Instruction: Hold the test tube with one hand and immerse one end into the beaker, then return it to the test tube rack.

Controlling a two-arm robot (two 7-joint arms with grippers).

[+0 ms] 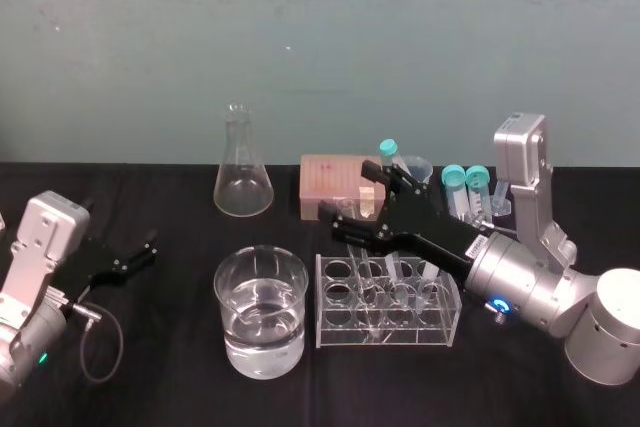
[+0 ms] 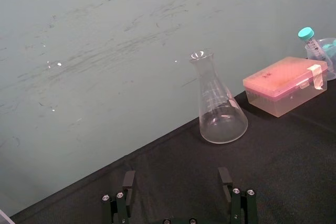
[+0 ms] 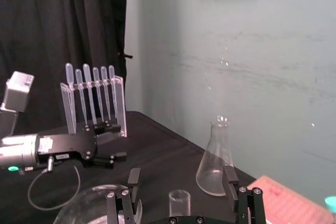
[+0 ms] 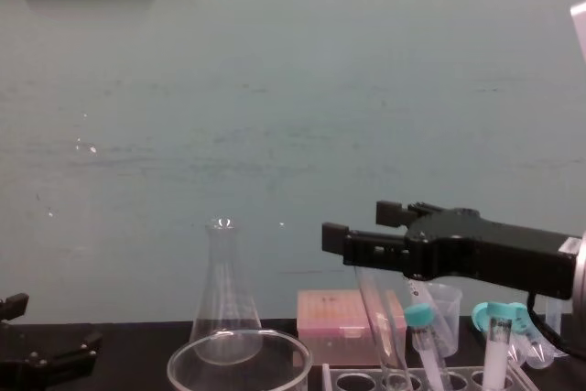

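Now the right gripper (image 3: 181,176) is hanging wide open astride the test tube (image 3: 178,199), gripping nothing. That tube is standing near-upright toward the test tube rack's (image 1: 330,332) left end, beside the beaker (image 1: 225,297). The left gripper (image 2: 176,177) is idling open near the table's (image 1: 150,377) left edge.

Right gripper (image 4: 363,226) seemingly around test tube (image 4: 383,327)

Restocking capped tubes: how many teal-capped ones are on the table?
3 teal-capped tubes: one behind the right claw, by the pink box; two, and, side by side farther right. Others may hide behind the arm.
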